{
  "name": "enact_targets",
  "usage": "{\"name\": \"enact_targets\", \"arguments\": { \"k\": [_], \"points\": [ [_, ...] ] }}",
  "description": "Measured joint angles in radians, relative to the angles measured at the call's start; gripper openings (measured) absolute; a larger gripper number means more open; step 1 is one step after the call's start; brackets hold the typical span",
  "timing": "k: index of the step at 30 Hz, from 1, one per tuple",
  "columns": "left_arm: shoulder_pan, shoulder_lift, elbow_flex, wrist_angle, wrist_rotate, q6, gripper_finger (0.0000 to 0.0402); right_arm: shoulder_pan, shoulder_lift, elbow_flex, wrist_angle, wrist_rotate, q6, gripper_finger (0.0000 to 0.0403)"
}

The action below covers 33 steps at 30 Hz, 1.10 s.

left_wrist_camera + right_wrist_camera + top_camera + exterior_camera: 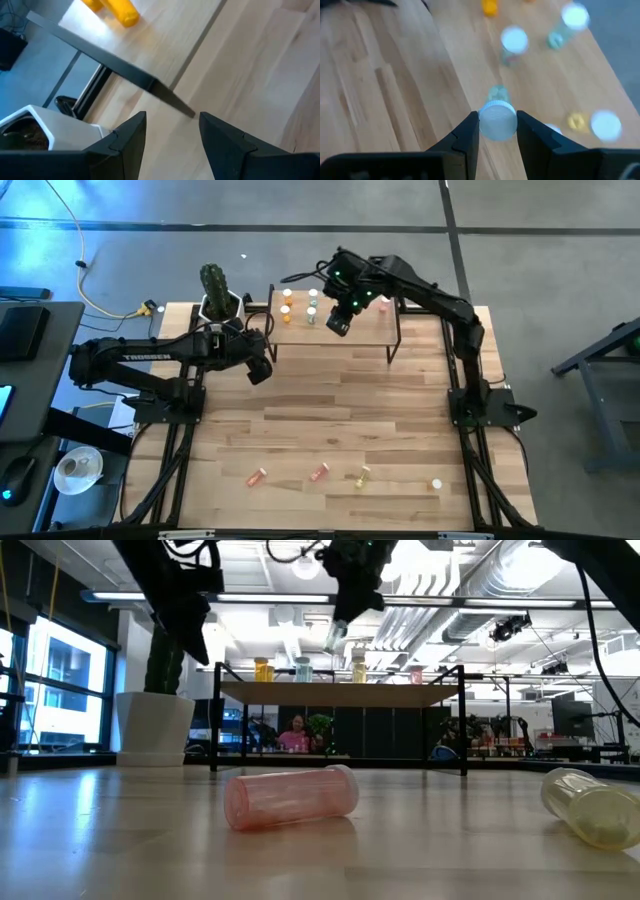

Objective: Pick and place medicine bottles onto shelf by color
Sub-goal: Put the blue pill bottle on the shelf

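Pale green plastic under a white cap is what the right gripper [497, 131] holds: its two dark fingers are clamped on a green bottle [497, 120] just below the cap, and in the high view the gripper [339, 321] hangs over the shelf [380, 330], above the bottles already standing there. Two other green bottles [514, 44] stand close ahead of it on the light wood top, with orange and yellow ones nearby, so the set-down spot is crowded. The main risk, judging from this, is a knock: if the held bottle comes down off its mark or tilted, its base or a finger could clip a standing neighbour and topple it, and these small cylinders would roll easily toward the shelf's edge. A release from too high could also let the bottle bounce and fall over. Putting it beside the wrong colour would spoil the sorting. The left gripper [172, 135] waits with its fingers spread and nothing between them, near the shelf's front corner beside a white planter [45, 131]; a careless move there could bump the thin black frame and shake every bottle. Several bottles [319, 473] lie on their sides on the table's near part, well apart from the shelf.
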<state>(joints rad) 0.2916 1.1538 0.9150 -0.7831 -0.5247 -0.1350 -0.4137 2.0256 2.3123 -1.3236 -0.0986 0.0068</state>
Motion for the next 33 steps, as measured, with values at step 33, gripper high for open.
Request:
{"name": "enact_targets", "arguments": {
  "k": [33],
  "points": [
    [0.076, 0.211, 0.000, 0.788, 0.445, 0.254, 0.0172, 0.048, 0.004, 0.044, -0.042, -0.208, -0.217, 0.0099]
  ]
}}
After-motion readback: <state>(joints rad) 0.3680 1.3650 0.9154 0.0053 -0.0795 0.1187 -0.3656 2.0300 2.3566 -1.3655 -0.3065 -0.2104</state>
